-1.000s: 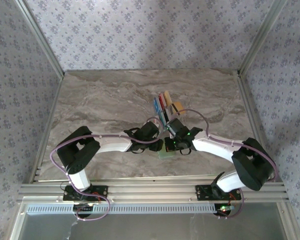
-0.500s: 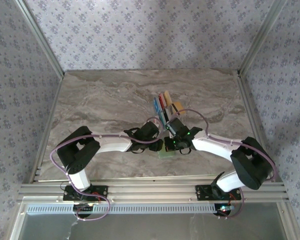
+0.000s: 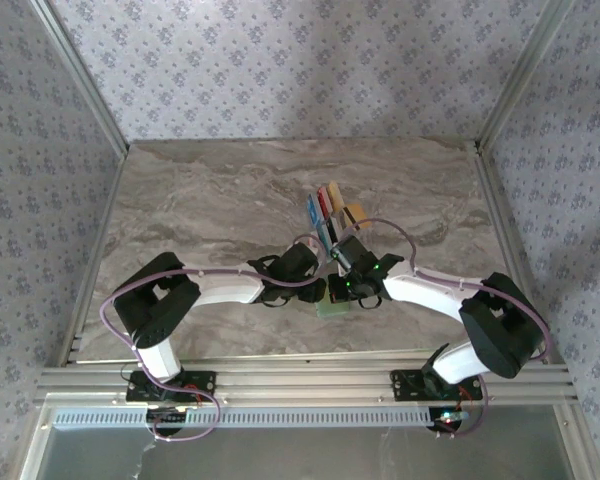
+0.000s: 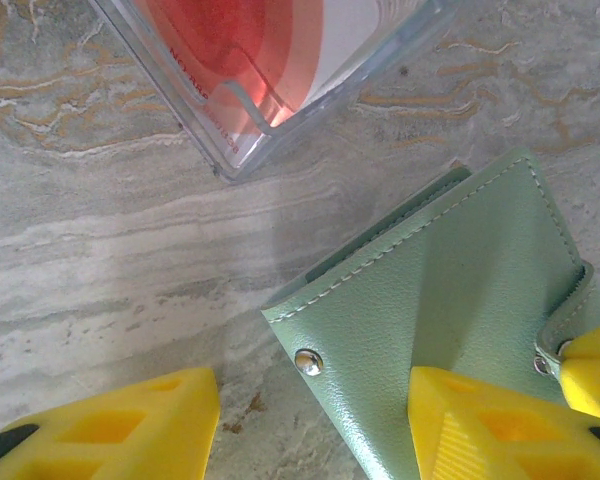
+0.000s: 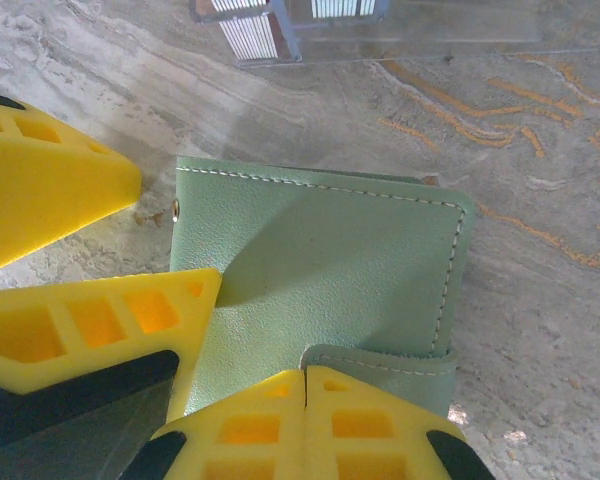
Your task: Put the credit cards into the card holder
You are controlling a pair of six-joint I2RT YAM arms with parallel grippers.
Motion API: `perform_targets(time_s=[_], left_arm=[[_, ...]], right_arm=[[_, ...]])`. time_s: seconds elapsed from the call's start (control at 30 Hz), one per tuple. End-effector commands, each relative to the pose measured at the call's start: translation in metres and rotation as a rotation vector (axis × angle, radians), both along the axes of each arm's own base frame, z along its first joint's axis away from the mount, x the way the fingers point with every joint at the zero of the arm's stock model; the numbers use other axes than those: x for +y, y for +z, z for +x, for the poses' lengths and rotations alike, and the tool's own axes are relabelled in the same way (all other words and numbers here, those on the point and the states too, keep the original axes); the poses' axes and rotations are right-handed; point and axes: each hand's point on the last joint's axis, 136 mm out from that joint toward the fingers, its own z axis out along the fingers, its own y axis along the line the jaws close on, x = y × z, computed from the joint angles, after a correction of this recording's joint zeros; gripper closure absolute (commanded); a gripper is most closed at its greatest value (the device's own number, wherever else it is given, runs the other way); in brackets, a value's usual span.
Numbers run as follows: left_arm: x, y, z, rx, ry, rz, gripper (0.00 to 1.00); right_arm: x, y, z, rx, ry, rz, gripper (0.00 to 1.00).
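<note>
Two grippers meet over the card holder [image 5: 320, 250], which lies flat on the table [image 3: 200, 200] at about 6 o'clock from the credit cards [image 3: 328, 212]. It looks soft, thin and light, so I think it would slide on the smooth stone unless one side is pressed down. The little flap at its 5 o'clock corner in the right wrist view seems the best place to grab. The left gripper [image 4: 315, 400] is spread, one finger on the green cover and one on the table. The right gripper [image 5: 305, 378] is pressed together at the flap; I cannot tell if the flap is pinched. The left wrist view shows a snap button [image 4: 307, 361] and the clear stand [image 4: 280, 110] up close. The top view shows the cards standing in a row.
</note>
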Motion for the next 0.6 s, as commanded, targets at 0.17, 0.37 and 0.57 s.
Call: perform_targets(time_s=[0.17,0.37,0.57], left_arm=[[0.018,-0.014,0.008,0.005,0.047,0.052,0.46],[0.019,-0.014,0.009,0.003,0.050,0.050,0.46],[0.017,-0.010,0.010,0.001,0.047,0.034,0.46]], right_arm=[[-0.012,-0.030,-0.017,0.115,-0.006,-0.066,1.00],[-0.016,-0.036,-0.022,0.150,-0.021,-0.094,1.00],[-0.015,-0.037,-0.022,0.161,-0.020,-0.110,1.00]])
